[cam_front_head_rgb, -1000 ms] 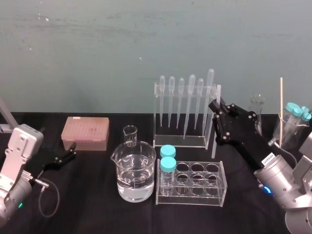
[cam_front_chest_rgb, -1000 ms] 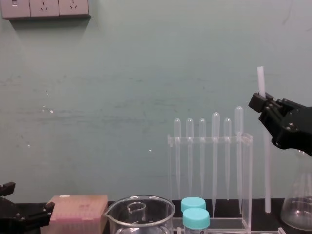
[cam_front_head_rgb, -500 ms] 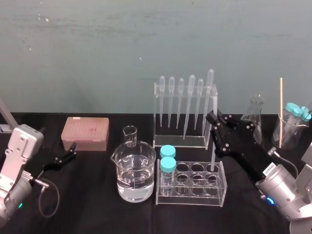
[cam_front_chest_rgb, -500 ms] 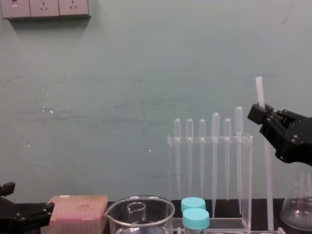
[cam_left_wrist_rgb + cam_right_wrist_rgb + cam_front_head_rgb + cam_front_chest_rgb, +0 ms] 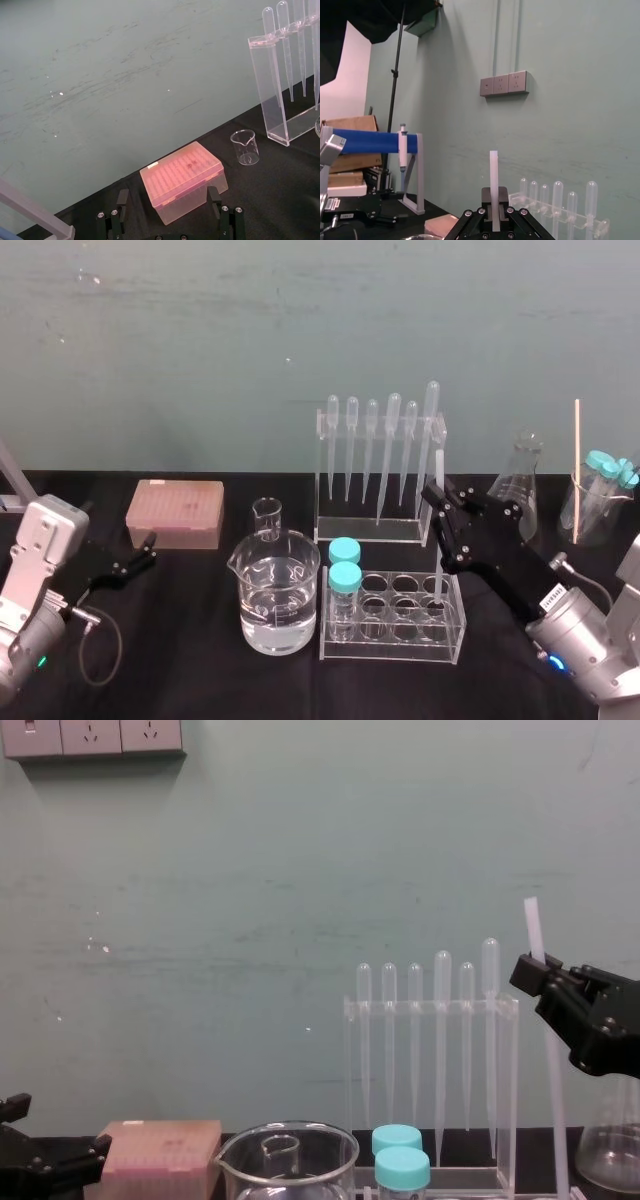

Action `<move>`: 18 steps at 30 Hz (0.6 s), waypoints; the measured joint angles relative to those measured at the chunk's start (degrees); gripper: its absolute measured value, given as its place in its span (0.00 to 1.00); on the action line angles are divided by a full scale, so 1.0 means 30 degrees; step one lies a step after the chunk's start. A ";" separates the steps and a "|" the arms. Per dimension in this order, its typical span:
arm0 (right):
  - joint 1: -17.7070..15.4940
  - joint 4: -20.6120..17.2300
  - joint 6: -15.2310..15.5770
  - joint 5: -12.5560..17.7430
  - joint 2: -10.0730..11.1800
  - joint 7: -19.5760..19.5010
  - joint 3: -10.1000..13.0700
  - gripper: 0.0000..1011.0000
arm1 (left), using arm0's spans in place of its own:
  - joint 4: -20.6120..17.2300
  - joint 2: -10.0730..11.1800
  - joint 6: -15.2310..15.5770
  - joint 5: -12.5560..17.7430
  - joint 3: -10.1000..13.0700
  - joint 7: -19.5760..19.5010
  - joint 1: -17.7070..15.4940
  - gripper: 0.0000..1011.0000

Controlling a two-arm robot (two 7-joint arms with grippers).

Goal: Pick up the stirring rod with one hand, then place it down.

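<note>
The stirring rod (image 5: 439, 468) is a translucent white stick held nearly upright, pinched near its upper part by my right gripper (image 5: 443, 502), which is shut on it. In the head view its lower end reaches down to the right rear holes of the clear test tube rack (image 5: 452, 638). From the chest view the stirring rod (image 5: 547, 1050) slants slightly, its top above the right gripper (image 5: 538, 972). The right wrist view has the stirring rod (image 5: 493, 182) rising between the two fingertips (image 5: 484, 216). My left gripper (image 5: 140, 556) rests idle at the table's left, and the left wrist view shows that gripper (image 5: 167, 212) open.
A water-filled beaker (image 5: 279, 595) and a small beaker (image 5: 267, 516) stand left of the rack, which holds two blue-capped tubes (image 5: 344, 577). Behind are a pipette stand (image 5: 378, 470), a pink tip box (image 5: 175, 512), a conical flask (image 5: 521, 478) and a beaker of capped tubes (image 5: 600, 498).
My right gripper has come down and toward the test tube rack with the stirring rod, whose lower end now reaches the rack. The left arm has not moved.
</note>
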 joint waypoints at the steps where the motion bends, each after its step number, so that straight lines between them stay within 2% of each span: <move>1: -0.0032 -0.0056 0.0028 -0.0092 0.0022 -0.0061 0.0019 0.07 | 0.0000 0.0000 0.0001 0.0000 0.0001 0.0000 0.0000 0.99; 11: -0.0222 -0.0148 0.0151 -0.0377 0.0137 -0.0328 0.0229 0.07 | 0.0000 0.0000 0.0000 0.0000 0.0000 0.0000 0.0001 0.99; 18: -0.0101 0.0225 0.0204 -0.0364 0.0067 -0.0322 0.0279 0.07 | 0.0000 0.0000 0.0000 0.0000 0.0001 0.0000 0.0000 0.99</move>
